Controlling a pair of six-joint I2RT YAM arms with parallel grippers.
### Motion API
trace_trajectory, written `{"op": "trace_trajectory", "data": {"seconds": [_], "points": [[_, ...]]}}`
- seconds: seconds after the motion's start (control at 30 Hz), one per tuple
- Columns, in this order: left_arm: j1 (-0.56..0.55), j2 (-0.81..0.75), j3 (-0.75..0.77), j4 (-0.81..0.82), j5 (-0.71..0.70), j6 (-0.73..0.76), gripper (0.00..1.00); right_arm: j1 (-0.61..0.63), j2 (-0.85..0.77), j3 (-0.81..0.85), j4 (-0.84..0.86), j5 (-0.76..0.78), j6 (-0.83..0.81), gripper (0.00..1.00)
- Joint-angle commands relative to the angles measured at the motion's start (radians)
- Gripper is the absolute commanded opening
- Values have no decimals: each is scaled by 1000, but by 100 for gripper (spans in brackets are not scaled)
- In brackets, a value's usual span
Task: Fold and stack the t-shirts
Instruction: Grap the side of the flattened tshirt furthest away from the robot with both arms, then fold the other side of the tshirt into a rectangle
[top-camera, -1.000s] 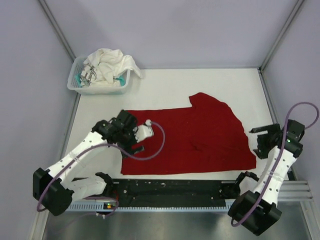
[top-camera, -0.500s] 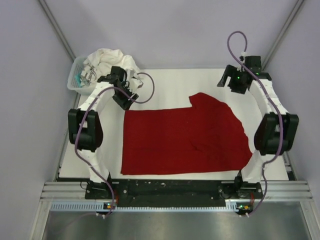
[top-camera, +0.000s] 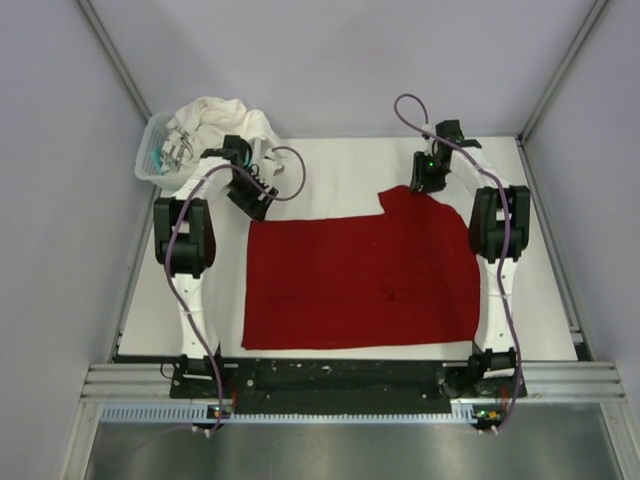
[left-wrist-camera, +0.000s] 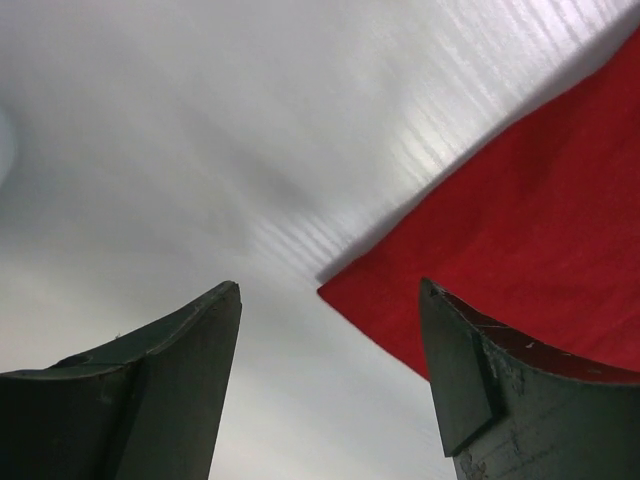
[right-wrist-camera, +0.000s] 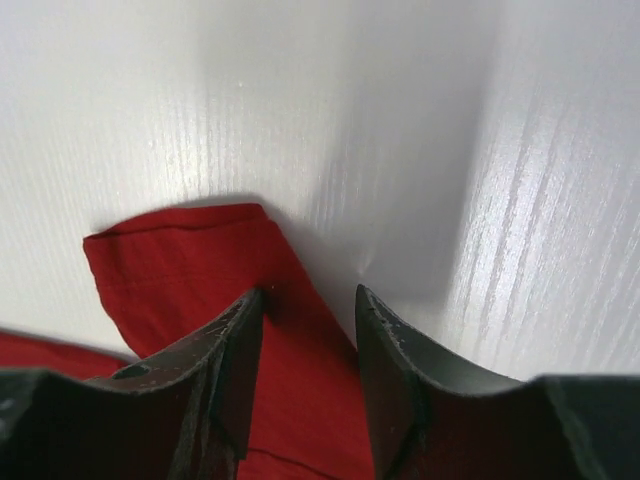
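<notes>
Here, a deep red t-shirt (top-camera: 370, 270) lies spread flat on a white table (top-camera: 330, 160) walled in pale lilac (top-camera: 330, 60), with both grippers at its far edge.
The table's grain shows as fine ridges around the shirt, and a black strip (top-camera: 340, 375) runs along the shirt's near side. Beyond the shirt's far-left corner sits a small white slatted basket (top-camera: 160, 178) heaped with a crumpled white t-shirt (top-camera: 220, 118) that spills over its rim. The left gripper (left-wrist-camera: 330, 290) hangs over the shirt's far-left corner with its fingers spread wide, holding nothing. The right gripper (right-wrist-camera: 310, 295) stands over the sleeve tip at the shirt's far-right side, fingers parted by a narrow gap with red cloth showing beneath them.
</notes>
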Motion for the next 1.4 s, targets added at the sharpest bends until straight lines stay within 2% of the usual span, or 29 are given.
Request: {"op": "trace_trajectory", "data": {"seconds": [0.0,0.13,0.23,0.27,0.33,0.37,0.4,0.43,0.6,0.7,0.87,0.97,1.13,1.37], "points": [[6,56,52,-21,40,-14,76,8,-1,24,-31,-37,-31,31],[6,82,55,-64,95,6,73,6,-44,-29,-31,-103,-40,18],[6,96,58,-93,123,21,63,8,-81,-71,-20,-134,-39,0],[6,98,61,-111,138,25,59,9,-96,-82,-16,-138,-34,0],[6,93,63,-151,160,42,46,9,-134,-111,-8,-143,-22,0],[6,84,57,-164,171,53,35,9,-162,-131,0,-144,-17,0],[6,70,43,-161,174,53,15,9,-191,-153,12,-146,-8,0],[6,49,28,-145,172,53,0,9,-228,-180,24,-146,-2,0],[6,-89,-49,-76,181,33,0,12,-418,-357,63,-135,46,0],[4,-194,-114,-36,183,24,0,12,-595,-540,61,-118,78,0],[-19,-402,-342,-20,230,58,0,14,-884,-892,48,-37,153,0],[-28,-533,-506,-1,235,113,0,14,-1019,-1038,9,0,179,0],[-30,-649,-695,-13,215,202,0,14,-1142,-1180,-28,1,242,0],[-40,-608,-772,17,162,216,0,12,-1170,-1238,-57,-3,311,0]]}}
